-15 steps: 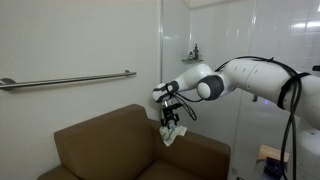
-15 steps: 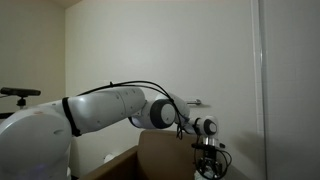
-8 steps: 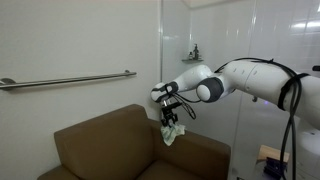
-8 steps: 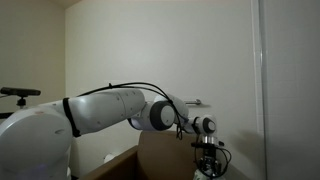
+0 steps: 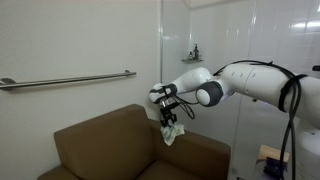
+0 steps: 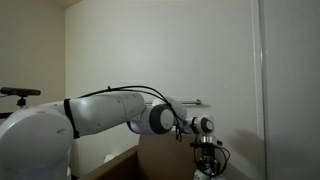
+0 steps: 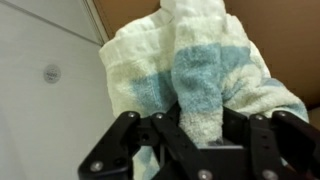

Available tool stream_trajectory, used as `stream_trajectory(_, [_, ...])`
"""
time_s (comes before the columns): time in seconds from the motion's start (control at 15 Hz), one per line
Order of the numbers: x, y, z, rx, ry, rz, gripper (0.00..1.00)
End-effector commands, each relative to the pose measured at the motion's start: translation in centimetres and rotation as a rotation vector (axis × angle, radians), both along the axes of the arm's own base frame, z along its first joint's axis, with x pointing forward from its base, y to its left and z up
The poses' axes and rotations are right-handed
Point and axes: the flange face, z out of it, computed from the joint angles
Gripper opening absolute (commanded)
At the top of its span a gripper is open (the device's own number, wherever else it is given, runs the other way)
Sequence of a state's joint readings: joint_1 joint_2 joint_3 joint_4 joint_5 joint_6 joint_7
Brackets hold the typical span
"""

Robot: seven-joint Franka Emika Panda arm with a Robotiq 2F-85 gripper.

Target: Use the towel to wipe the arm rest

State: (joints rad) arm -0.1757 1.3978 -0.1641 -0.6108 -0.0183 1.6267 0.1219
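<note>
Gripper point(image 5: 168, 121) is clamped on the towel point(image 5: 172, 134); my wrist view shows the cloth bunched between its fingers point(image 7: 116, 146). It hangs at the brown arm rest point(image 5: 200, 157), beside the backrest point(image 5: 100, 140); I cannot tell whether they touch.
</note>
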Motion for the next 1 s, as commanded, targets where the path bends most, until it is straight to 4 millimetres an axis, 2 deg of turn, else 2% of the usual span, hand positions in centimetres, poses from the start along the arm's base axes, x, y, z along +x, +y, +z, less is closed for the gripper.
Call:
stream_trajectory(0.0, [0.2, -0.1, -0.1, 0.029, -0.014, -0.011, 0.1])
stream_trajectory(0.27, [0.6, 0.0, 0.7, 0.054, -0.038, -0.012, 0.1])
stream_trajectory(0.73, [0.7, 0.1, 0.8, 0.068, -0.047, -0.014, 0.1])
stream_trajectory(0.8, [1.2, 0.2, 2.8, 0.049, -0.059, 0.007, 0.1])
stream_trajectory(0.93, [0.7, 0.0, 2.6, 0.074, -0.027, 0.023, 0.1])
